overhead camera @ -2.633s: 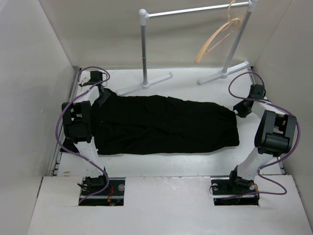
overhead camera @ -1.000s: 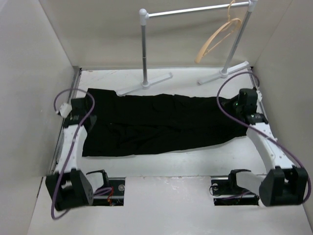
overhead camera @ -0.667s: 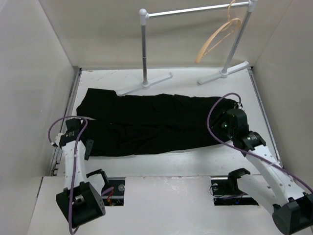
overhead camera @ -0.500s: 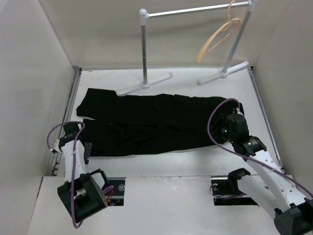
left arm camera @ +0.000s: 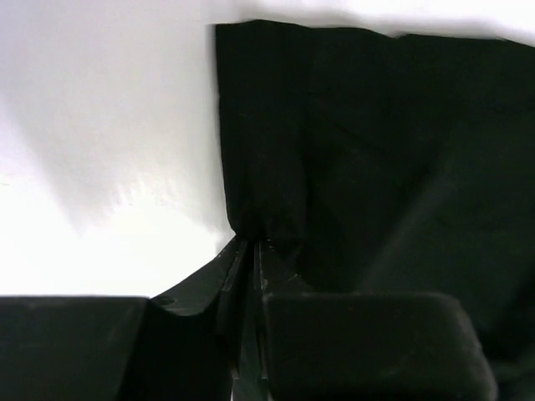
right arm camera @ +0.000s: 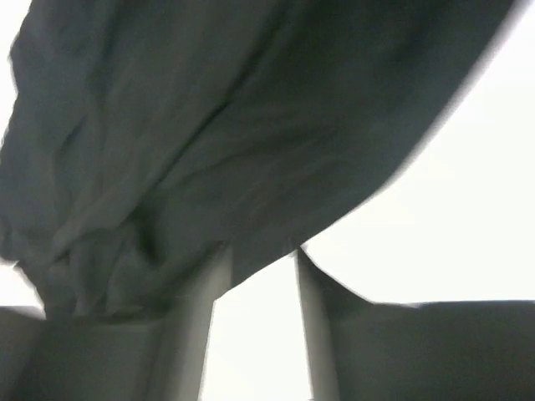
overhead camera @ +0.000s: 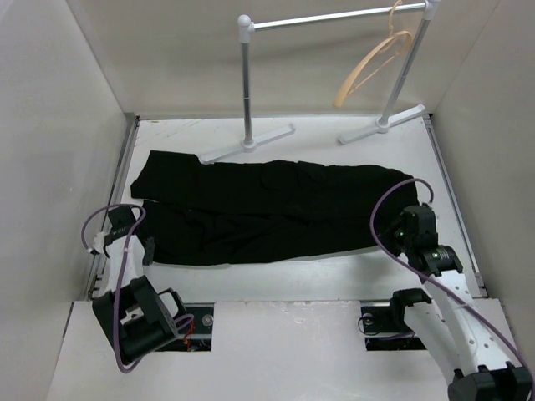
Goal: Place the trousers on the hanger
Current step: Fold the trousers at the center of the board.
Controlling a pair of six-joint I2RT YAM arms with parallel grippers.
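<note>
The black trousers (overhead camera: 267, 209) lie flat across the table, running left to right. My left gripper (overhead camera: 142, 248) is at their near left corner. In the left wrist view it (left arm camera: 253, 244) is shut, with a fold of the trousers (left arm camera: 351, 150) pinched between its tips. My right gripper (overhead camera: 399, 227) is at the near right end of the trousers. In the right wrist view it (right arm camera: 259, 255) is open, and the edge of the trousers (right arm camera: 209, 134) reaches in between its fingertips (right arm camera: 207, 276). The tan hanger (overhead camera: 372, 67) hangs from the rail at the back right.
A white tubular rack (overhead camera: 246, 83) stands at the back, its two feet (overhead camera: 251, 144) resting on the table just behind the trousers. White walls close in the left, right and back sides. Purple cables loop from both arms.
Both arms came from the far ends of the trousers to their near corners. The left gripper closed on the near left corner. The right gripper rose a little.
</note>
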